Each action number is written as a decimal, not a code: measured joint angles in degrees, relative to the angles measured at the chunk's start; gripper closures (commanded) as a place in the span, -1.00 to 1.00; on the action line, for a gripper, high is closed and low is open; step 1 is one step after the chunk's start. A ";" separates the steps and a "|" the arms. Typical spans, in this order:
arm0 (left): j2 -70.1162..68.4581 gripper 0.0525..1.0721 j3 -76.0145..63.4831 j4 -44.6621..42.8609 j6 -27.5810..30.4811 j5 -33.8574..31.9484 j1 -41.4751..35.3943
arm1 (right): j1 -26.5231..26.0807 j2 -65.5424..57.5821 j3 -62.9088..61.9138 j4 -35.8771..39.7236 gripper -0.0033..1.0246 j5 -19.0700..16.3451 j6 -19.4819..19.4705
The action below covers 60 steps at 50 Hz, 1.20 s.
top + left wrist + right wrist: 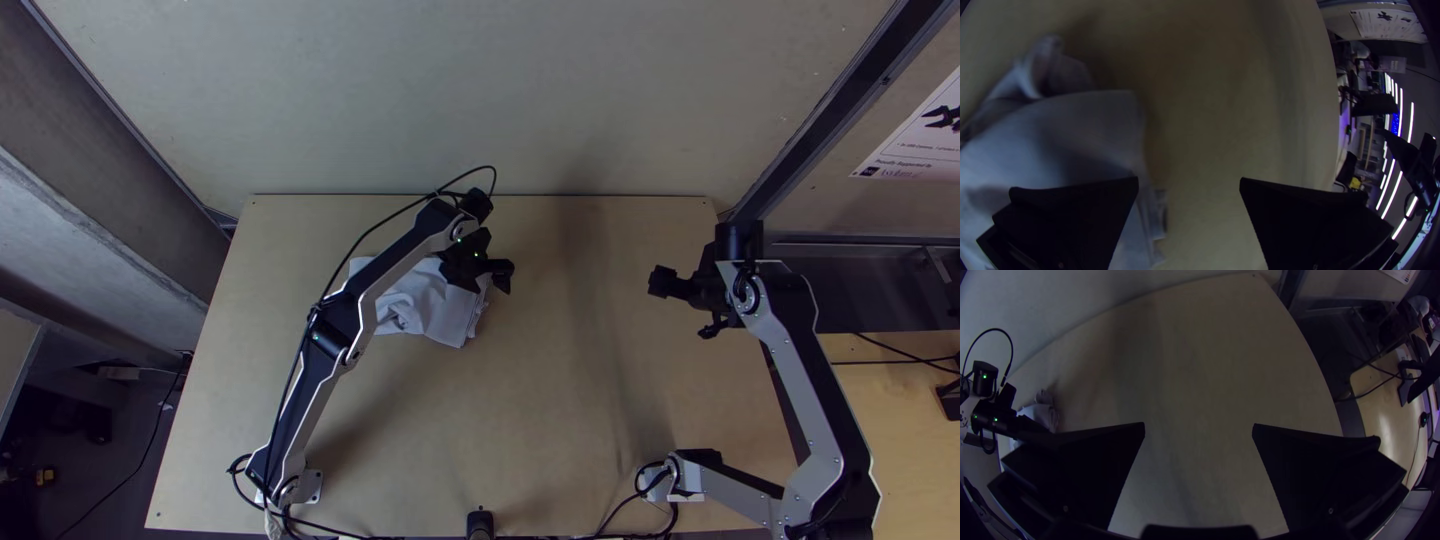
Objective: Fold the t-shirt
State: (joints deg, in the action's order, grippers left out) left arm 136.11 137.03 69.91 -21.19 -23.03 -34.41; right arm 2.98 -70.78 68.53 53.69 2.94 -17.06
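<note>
Top view shows me the t-shirt (425, 305) in a rumpled bundle left of centre, the left arm (333, 330) passing over its left side. By its right edge, I have the left gripper (503, 276) spread wide, holding nothing. Bare table (560, 420) runs right to the right gripper (664, 282), also wide and empty. A wall (500, 90) rises past the table's upper edge.

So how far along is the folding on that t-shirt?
Probably well along: the t-shirt lies in a compact bundle with layers at one edge, though I can't count the folds. Nothing looks gripped: the left gripper is open at the cloth's edge, the right gripper open over bare table. What's left looks like tidying the rumpled bit that sticks out and evening the layered edge.
</note>
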 measured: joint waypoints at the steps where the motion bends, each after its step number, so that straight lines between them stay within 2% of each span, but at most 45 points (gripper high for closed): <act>1: -0.83 -0.92 -0.50 -0.02 0.20 0.61 0.31 | 0.00 0.00 0.31 -0.46 -0.92 0.02 0.15; 6: -5.79 -0.91 -2.10 0.00 0.70 5.88 1.81 | 0.00 0.00 2.93 -2.29 -0.92 0.00 1.05; 18: -22.43 -0.91 -4.59 -0.46 6.49 18.60 9.81 | 0.00 -0.39 10.78 -7.85 -0.92 0.02 2.64; 32: -39.12 -0.91 -14.53 -1.16 13.55 29.81 21.29 | 1.27 -0.94 14.71 -17.29 -0.92 0.02 8.04; 45: -59.84 -0.91 -32.65 -10.01 18.53 30.64 30.47 | 4.35 3.54 15.13 -21.53 -0.92 0.00 14.60; 49: -67.12 -0.91 -38.12 -12.76 19.87 29.88 32.85 | 5.42 8.07 14.21 -22.16 -0.92 0.52 14.82; 60: -86.68 -0.91 -53.66 -19.12 22.97 29.44 35.19 | 10.62 23.45 7.48 -23.21 -0.92 5.49 14.73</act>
State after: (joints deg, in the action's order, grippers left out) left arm 49.43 83.37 50.78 1.78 6.42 0.78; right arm 13.61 -47.33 76.01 30.48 8.43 -2.33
